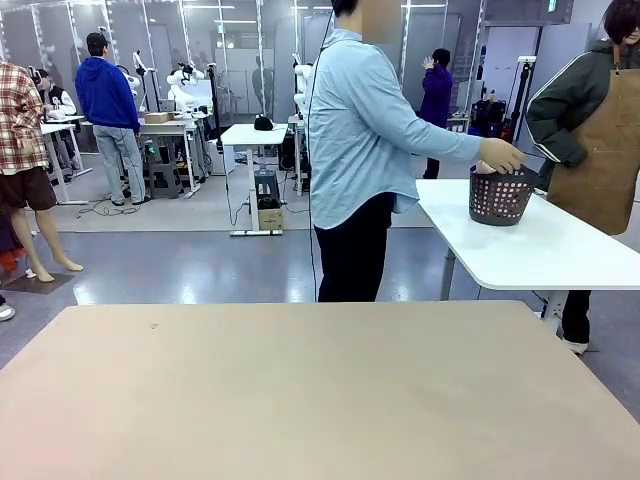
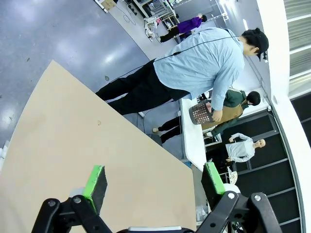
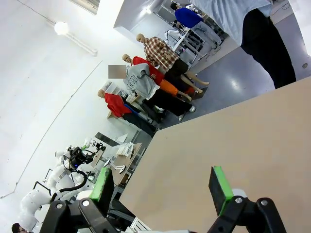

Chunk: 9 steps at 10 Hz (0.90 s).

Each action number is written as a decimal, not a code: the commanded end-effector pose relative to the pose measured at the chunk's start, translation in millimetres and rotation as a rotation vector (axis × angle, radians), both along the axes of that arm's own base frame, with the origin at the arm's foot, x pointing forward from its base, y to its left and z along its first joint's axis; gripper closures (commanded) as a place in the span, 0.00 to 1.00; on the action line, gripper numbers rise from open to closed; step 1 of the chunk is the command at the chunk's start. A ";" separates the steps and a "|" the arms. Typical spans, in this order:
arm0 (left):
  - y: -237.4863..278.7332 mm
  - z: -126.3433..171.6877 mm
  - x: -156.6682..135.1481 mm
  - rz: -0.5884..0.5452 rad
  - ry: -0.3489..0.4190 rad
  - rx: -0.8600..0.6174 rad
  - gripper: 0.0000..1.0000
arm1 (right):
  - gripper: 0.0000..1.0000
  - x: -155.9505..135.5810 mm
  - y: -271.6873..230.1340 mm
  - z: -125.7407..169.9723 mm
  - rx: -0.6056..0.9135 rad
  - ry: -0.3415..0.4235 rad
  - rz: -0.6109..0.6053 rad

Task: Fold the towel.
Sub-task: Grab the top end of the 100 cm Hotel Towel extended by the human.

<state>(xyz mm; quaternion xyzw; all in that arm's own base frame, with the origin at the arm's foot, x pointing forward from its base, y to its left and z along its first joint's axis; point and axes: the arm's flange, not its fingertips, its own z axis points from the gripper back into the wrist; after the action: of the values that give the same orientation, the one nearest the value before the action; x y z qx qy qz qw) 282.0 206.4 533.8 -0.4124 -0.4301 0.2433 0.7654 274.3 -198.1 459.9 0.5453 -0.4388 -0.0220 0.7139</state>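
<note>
Left gripper (image 2: pixel 153 180) and right gripper (image 3: pixel 161 187) hang above the tan table (image 1: pixel 300 400), jaws spread wide, nothing held. Beyond the table, the person's hand (image 1: pixel 500 155) sits on the dark basket (image 1: pixel 500 198).

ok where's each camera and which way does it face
Front view: fixed on the robot's side, facing across the tan table at the person, hand at the dark basket.
Left wrist view: on the left arm, along the open left gripper, over the table toward the person.
Right wrist view: on the right arm, along the open right gripper, past the table's edge into the room.
Shared: front and left wrist both show person and basket.
</note>
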 end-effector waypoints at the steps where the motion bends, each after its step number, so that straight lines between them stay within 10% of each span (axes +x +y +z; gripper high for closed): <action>1: 1.0 -0.4 3.2 -0.009 -0.019 -0.004 0.00 | 0.00 2.9 -1.1 2.3 0.000 -0.015 -0.004; 9: 1.0 -0.4 3.2 -0.009 -0.019 -0.004 0.00 | 0.00 2.9 -1.1 2.3 0.000 -0.015 -0.004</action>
<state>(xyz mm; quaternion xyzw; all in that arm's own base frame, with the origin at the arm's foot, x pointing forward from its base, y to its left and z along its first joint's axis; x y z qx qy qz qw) 282.0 206.4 533.8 -0.4126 -0.4299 0.2432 0.7654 274.9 -197.3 460.1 0.5451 -0.4381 -0.0212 0.7145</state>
